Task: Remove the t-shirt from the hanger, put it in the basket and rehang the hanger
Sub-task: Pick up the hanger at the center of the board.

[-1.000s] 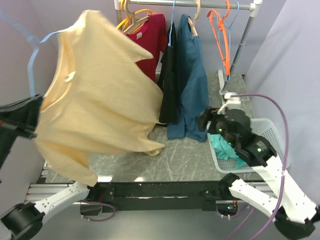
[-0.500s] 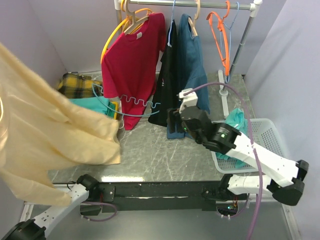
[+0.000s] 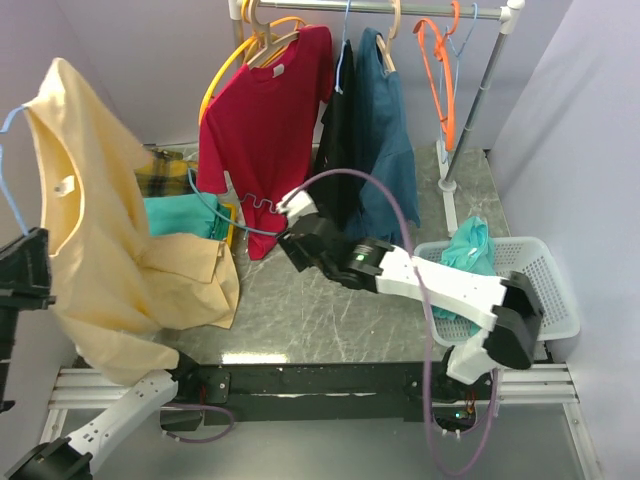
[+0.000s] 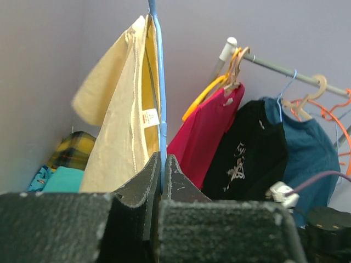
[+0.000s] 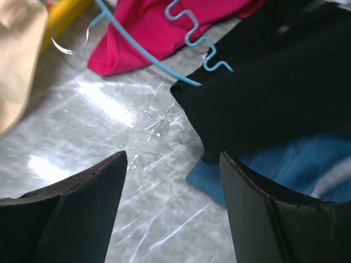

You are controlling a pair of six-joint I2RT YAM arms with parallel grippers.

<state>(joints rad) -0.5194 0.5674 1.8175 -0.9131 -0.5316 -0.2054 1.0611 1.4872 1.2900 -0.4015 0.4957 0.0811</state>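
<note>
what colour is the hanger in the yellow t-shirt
Light blue; the thin wire hanger shows best in left wrist view.

The left arm (image 3: 105, 425) climbs from its base at the near left corner, a white link low down and black upper parts at the left edge, lifted high and close under the top camera. Its left pincer (image 4: 163, 164) points roughly level, tipped slightly up, the pads pressed together on the thin wire of a blue hanger (image 4: 160, 104).

The right arm (image 3: 450, 285) rises from its base at the near right, folds at a black elbow, then stretches its white forearm leftward to a black wrist near the middle of the scene. The right pincer (image 5: 173, 159) tilts downward and toward the left, its two dark fingers (image 5: 82, 213) spread wide with nothing gripped between them.
</note>
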